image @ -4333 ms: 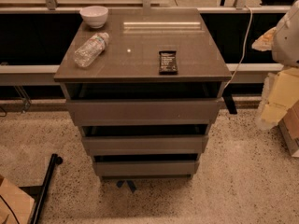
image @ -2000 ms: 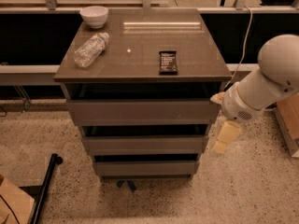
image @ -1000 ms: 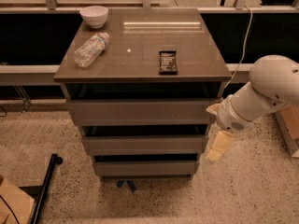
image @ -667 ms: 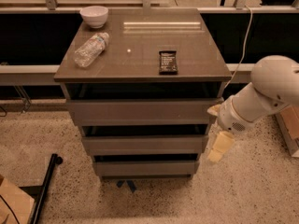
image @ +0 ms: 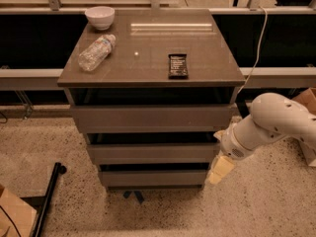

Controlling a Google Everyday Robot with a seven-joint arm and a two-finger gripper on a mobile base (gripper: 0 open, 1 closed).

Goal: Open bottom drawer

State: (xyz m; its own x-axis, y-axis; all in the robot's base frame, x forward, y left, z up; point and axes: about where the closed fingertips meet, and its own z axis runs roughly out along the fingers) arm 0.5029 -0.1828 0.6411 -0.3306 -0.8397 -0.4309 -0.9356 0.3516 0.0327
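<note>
The bottom drawer (image: pixel 153 177) is the lowest of three grey-brown handleless drawers in the cabinet, with a flat front and a dark gap above it. It sits flush under the middle drawer (image: pixel 153 152) and top drawer (image: pixel 150 117). My gripper (image: pixel 220 169) hangs from the white arm (image: pixel 274 122) at the cabinet's right side, beside the right end of the bottom drawer. Its cream-coloured end points down and left toward that drawer's corner.
On the cabinet top (image: pixel 148 63) lie a plastic bottle (image: pixel 96 52), a white bowl (image: pixel 99 17) and a dark snack bar (image: pixel 177 65). A black pole (image: pixel 47 201) lies on the speckled floor at lower left. A cardboard box (image: pixel 306 100) stands at right.
The arm came in from the right and lowered beside the cabinet. In the last second the gripper dropped and moved left toward the bottom drawer's right end.
</note>
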